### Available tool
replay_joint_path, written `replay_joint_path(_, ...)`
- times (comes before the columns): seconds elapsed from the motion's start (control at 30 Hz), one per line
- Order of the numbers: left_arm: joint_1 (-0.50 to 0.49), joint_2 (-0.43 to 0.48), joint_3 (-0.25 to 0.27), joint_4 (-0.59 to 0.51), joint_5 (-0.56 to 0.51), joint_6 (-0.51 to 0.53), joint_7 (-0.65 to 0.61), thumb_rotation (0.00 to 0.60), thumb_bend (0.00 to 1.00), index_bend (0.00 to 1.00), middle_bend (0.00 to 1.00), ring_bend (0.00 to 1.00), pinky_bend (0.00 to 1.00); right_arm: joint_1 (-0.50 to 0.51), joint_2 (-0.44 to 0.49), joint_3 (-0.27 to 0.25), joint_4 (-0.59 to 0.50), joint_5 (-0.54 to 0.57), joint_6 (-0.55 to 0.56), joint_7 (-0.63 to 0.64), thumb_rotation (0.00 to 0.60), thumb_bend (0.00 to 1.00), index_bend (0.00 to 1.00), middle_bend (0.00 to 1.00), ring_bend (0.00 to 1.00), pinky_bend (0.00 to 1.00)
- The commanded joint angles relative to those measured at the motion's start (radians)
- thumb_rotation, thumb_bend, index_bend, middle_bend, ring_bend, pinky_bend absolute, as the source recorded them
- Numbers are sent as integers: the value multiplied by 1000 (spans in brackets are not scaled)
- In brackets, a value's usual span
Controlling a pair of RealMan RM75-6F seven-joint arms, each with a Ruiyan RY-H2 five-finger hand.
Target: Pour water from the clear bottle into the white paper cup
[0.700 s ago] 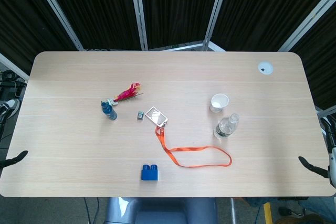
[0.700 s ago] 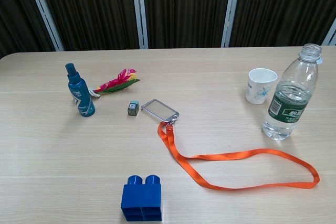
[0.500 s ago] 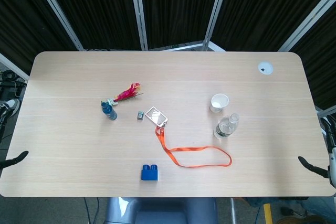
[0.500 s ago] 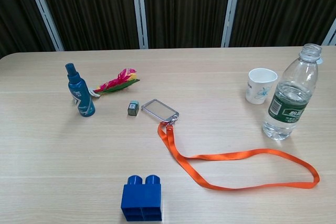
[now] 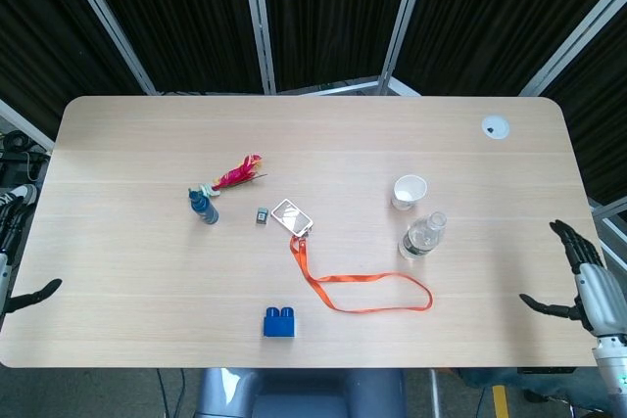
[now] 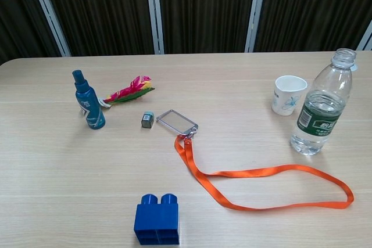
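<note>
Clear bottle [image 6: 321, 107] stands uncapped and upright, white paper cup [image 6: 288, 94] just beside it at eleven o'clock, handy for pouring. My right hand [image 5: 585, 286] hovers spread-fingered off the surface's [image 5: 147, 261] edge, left hand [image 5: 15, 271] barely visible, holding nothing.

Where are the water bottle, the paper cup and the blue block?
clear bottle [image 6: 317, 121], chest view, on its green label.
white paper cup [image 6: 287, 98], chest view, on its front wall.
blue block [image 6: 157, 223], chest view, on its front face.

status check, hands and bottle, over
Left hand and right hand open at table edges. Clear bottle upright, uncapped, beside white paper cup. Path unobstructed.
</note>
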Motion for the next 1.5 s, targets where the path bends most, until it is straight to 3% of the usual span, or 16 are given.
replay_joint_path(0.03, -10, -11, -8, -2, -16, -12, 21, 600, 37, 0, 0, 0, 0, 106, -55, -25, 122, 0, -216, 291, 600, 0, 0, 0, 0, 0)
replay_joint_path(0.2, -26, -36, -29, -7, -65, -27, 76, 600, 35, 0, 0, 0, 0, 174, -135, -40, 237, -50, -298, 451, 600, 0, 0, 0, 0, 0)
replay_joint_path(0.67, -51, -65, -57, -12, -197, -80, 158, 600, 38, 0, 0, 0, 0, 277, -349, -25, 485, -71, -328, 535, 600, 0, 0, 0, 0, 0)
replay_joint_path(1.5, -71, -72, -58, -11, -271, -117, 200, 600, 44, 0, 0, 0, 0, 371, -512, -6, 603, -48, -337, 510, 600, 0, 0, 4, 0, 0)
